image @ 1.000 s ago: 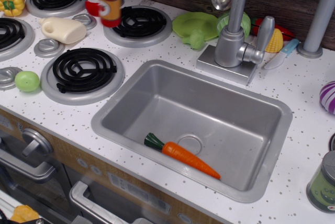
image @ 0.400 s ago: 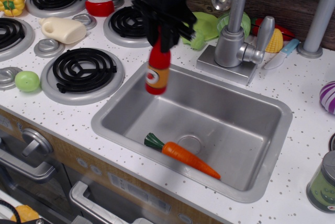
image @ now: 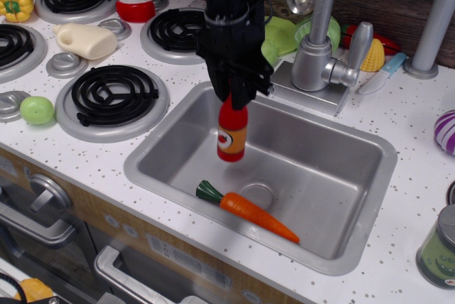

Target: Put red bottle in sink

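One small red plastic bottle with an orange label (image: 232, 133) hangs upright over the left part of the silver metal sink (image: 370, 197), above the toy carrot (image: 249, 210). The black claw (image: 237, 99) is clamped round its nozzle cap. Light, rigid, probably slick; the neck suits a grip.

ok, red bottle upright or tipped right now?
Upright. The red bottle hangs nozzle-up from the hand, label facing the camera, over the sink. Whether its base touches the floor: cannot tell.
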{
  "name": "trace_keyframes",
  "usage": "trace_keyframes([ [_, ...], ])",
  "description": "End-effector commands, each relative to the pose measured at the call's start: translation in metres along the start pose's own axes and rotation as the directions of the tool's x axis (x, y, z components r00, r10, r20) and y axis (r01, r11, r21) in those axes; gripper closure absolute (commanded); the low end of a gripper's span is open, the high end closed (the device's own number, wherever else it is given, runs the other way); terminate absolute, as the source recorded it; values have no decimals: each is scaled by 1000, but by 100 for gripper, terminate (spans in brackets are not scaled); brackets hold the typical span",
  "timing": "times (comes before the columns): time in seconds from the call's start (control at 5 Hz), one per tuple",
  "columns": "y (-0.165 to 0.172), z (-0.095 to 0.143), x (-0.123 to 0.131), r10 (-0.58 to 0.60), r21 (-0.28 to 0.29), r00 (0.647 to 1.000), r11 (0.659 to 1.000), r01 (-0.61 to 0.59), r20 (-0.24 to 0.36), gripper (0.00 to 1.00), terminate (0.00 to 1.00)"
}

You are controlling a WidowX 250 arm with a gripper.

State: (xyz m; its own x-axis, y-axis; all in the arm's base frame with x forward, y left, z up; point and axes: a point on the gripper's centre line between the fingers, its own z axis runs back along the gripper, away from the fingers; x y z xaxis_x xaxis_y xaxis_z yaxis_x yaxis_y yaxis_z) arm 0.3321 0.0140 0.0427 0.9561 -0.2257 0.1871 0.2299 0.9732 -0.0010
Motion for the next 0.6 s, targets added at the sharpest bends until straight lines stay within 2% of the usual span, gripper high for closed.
trace_keyframes([
  [0.0, -4, -5, 3, -12, 21, 995, 1000, 10, 96, 0, 0],
  [0.2, -4, -5, 3, -12, 21, 995, 1000, 10, 96, 0, 0],
  [0.4, -4, -5, 3, -12, 21, 995, 1000, 10, 96, 0, 100],
])
